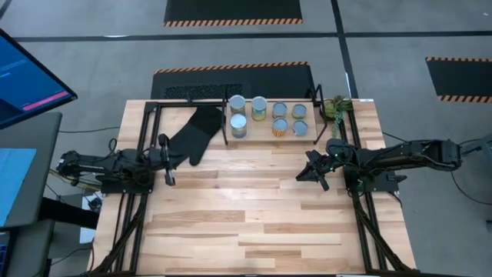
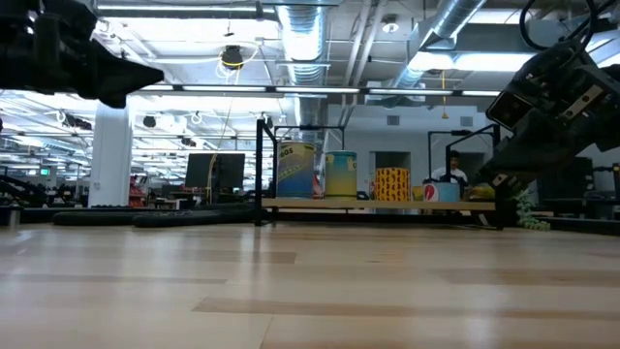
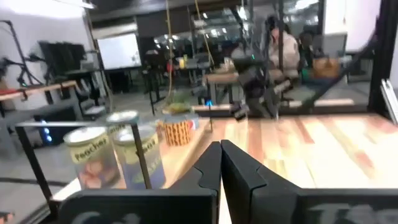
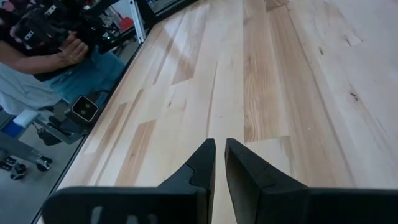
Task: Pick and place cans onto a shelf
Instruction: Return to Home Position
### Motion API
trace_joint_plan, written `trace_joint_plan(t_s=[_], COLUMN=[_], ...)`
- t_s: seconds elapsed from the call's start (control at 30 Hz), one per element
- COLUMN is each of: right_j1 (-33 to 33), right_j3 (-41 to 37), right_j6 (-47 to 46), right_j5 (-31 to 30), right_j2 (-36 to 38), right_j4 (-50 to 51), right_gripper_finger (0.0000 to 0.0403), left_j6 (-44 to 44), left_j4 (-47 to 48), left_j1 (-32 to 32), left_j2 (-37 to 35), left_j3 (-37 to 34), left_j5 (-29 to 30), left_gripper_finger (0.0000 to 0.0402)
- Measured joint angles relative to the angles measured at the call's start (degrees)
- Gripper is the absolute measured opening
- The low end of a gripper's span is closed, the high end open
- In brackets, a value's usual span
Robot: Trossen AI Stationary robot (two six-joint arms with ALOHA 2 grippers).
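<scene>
Looking at this one, we'd say the placing part is basically done and the step in hand is just the arms parking themselves. All seven cans [image 1: 259, 108] we can count are standing on the shelf [image 1: 259, 131], in two loose rows on its board, and we don't spot another can anywhere off the shelf. From the low view they look upright, though a few hide behind each other, so we can't vouch for every one.

The right gripper [image 1: 306, 174] hovers over the tabletop [image 1: 246, 223] in front of the shelf's right end, well apart from the cans. Its fingers [image 4: 202, 165] are pinched together with just a sliver between them and nothing in there. The left gripper [image 1: 167, 160] sits off the shelf's left end, just past the black oven mitt [image 1: 197, 135] lying beside the shelf, and its fingers [image 3: 208, 168] are closed up empty too.

Our guess for the next move: nothing fancy, just tuck the right arm in toward its own side, away from the shelf. What it calls for is a clean path that doesn't clip the shelf's right legs or the little plant [image 1: 336, 106] beside them. If no more cans turn up, we reckon that's the job wrapped.
</scene>
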State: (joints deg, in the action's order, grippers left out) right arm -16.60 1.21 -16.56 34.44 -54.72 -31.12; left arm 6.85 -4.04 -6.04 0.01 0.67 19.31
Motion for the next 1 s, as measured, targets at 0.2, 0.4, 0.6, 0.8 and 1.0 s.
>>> trace_joint_plan(t_s=[0.2,0.4,0.6,0.8,1.0], right_j1=[0.02,0.0,0.02,0.05,4.77], right_j3=[0.0,0.0,0.0,0.0,-0.74], right_j6=[-0.02,0.0,-0.02,0.0,0.11], right_j5=[0.01,0.0,0.0,-0.04,-4.36], right_j2=[-0.02,-0.02,-0.02,-0.02,13.81], right_j4=[1.0,0.96,0.97,1.19,17.01], right_gripper_finger=[0.0064,0.0064,0.0064,0.0064,0.0064], left_j6=[3.34,1.56,0.77,0.37,0.55], left_j4=[1.38,1.58,1.62,1.7,1.75], left_j1=[0.0,0.0,0.0,0.0,0.0], left_j2=[0.07,1.52,1.47,1.49,1.49], left_j3=[0.28,0.33,0.35,0.37,0.39], left_j5=[-1.84,-2.06,-2.06,-2.06,-2.05], left_gripper_finger=[0.0,0.0,0.0,0.0,0.0])
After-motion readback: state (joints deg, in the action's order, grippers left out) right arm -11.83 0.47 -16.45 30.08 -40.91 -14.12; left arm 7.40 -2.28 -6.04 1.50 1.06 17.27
